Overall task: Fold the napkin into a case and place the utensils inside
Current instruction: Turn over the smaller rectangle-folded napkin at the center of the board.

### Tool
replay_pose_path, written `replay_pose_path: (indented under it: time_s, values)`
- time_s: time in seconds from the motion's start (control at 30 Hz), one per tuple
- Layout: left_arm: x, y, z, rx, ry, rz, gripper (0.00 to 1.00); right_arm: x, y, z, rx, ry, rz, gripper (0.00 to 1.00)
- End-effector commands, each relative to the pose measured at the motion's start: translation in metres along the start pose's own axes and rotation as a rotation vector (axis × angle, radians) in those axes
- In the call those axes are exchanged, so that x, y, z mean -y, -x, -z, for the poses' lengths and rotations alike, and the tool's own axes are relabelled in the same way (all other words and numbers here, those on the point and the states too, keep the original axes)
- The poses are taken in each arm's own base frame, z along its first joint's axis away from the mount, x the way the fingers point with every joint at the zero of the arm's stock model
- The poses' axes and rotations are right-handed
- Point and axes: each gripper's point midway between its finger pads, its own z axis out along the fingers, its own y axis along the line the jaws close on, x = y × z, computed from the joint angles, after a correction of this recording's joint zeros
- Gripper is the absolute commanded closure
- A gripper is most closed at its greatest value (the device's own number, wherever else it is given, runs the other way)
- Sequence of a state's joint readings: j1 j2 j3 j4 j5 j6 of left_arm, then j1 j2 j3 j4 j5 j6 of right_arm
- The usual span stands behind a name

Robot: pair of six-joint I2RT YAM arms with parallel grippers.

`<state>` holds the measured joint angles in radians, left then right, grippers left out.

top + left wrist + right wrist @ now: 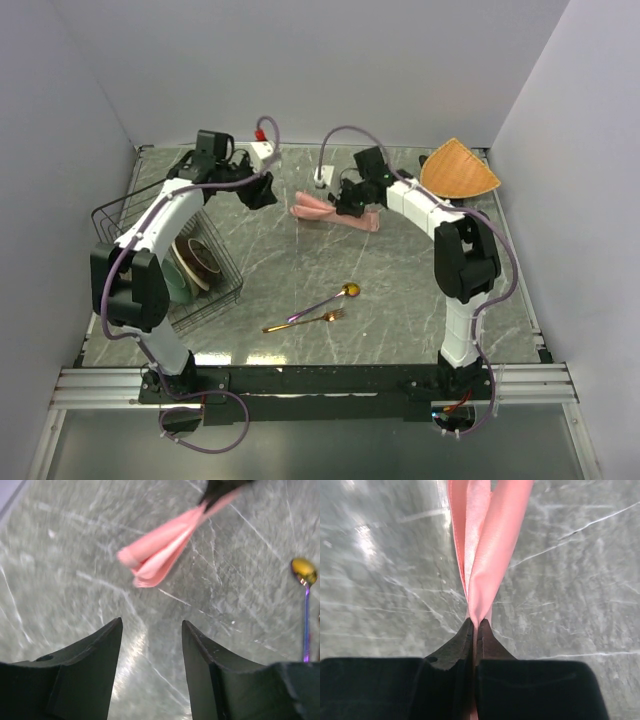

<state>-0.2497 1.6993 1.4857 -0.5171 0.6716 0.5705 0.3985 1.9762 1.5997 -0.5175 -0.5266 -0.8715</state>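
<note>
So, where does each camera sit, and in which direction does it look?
Top external: above and behind the robot, looking down at the table; the left arm and right arm show.
Left wrist: on the left arm, looking past the open left tool at the napkin and spoon.
Right wrist: looking along the right tool, shut on the napkin.
All three share the napkin.

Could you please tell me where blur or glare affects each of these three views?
Top external: sharp, with bright glare patches on the table's near edge, at lower left. Left wrist: table surface smeared, napkin soft-edged, a bright streak of glare ahead of the open left end effector. Right wrist: napkin crisp where the right end effector pinches it; white glare patch at upper left.
</note>
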Motion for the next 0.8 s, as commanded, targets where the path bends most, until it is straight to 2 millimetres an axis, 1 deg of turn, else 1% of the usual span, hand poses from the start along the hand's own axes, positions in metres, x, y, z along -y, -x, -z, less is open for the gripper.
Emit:
replay_pose_path:
  time_s: [0.0,0.03,0.07,0.1,0.13,0.17,0.2,0.23,0.27,0.3,0.37,0.4,0.47,0.53,0.57,0.67,0.7,0.73,0.77]
  values:
    - [-0.018,0.006,0.013,0.066,0.019,0.254,0.45,0.017,0.005,-0.007,0.007,-0.181,0.200,1.00]
    - [-0.021,-0.001,0.017,0.068,0.022,0.323,0.45,0.015,0.007,-0.008,-0.005,-0.208,0.248,1.00]
    - [-0.024,-0.003,0.018,0.076,0.029,0.345,0.45,0.019,0.015,-0.009,0.020,-0.253,0.292,1.00]
    - [-0.025,-0.004,0.021,0.081,0.033,0.365,0.46,0.008,0.000,-0.016,-0.009,-0.243,0.330,1.00]
    - [-0.025,-0.010,0.023,0.076,0.040,0.398,0.46,0.003,0.004,-0.015,-0.007,-0.260,0.369,1.00]
    - [-0.026,-0.012,0.024,0.078,0.046,0.403,0.46,0.003,0.007,-0.015,0.006,-0.287,0.401,1.00]
    - [-0.025,-0.015,0.026,0.075,0.050,0.416,0.46,-0.008,-0.006,-0.018,-0.012,-0.273,0.435,1.00]
    - [-0.024,-0.017,0.027,0.075,0.052,0.418,0.46,-0.013,-0.002,-0.016,-0.002,-0.280,0.464,1.00]
    - [-0.024,-0.017,0.029,0.075,0.056,0.416,0.46,-0.021,-0.011,-0.017,-0.009,-0.281,0.484,1.00]
    - [-0.023,-0.021,0.029,0.070,0.057,0.425,0.46,-0.024,-0.013,-0.017,-0.013,-0.284,0.522,1.00]
    - [-0.021,-0.024,0.029,0.067,0.055,0.434,0.46,-0.031,-0.007,-0.014,0.009,-0.306,0.579,1.00]
    - [-0.020,-0.026,0.028,0.066,0.052,0.440,0.46,-0.041,-0.017,-0.017,-0.002,-0.286,0.611,1.00]
    - [-0.020,-0.028,0.026,0.066,0.047,0.448,0.46,-0.050,-0.020,-0.018,0.010,-0.294,0.663,1.00]
    - [-0.019,-0.030,0.024,0.061,0.045,0.450,0.46,-0.052,-0.019,-0.019,0.019,-0.311,0.725,1.00]
    - [-0.021,-0.031,0.022,0.055,0.042,0.452,0.46,-0.056,-0.024,-0.020,0.010,-0.301,0.733,1.00]
    - [-0.018,-0.039,0.016,0.018,0.012,0.453,0.47,-0.059,-0.028,-0.022,-0.007,-0.285,0.743,0.90]
    - [-0.020,-0.034,0.014,0.015,0.007,0.421,0.47,-0.060,-0.026,-0.021,-0.005,-0.280,0.743,0.83]
    - [-0.016,-0.037,0.012,-0.012,-0.008,0.427,0.48,-0.065,-0.029,-0.022,-0.013,-0.255,0.739,0.79]
    - [-0.018,-0.037,0.008,-0.024,-0.019,0.402,0.49,-0.066,-0.027,-0.021,-0.010,-0.250,0.734,0.72]
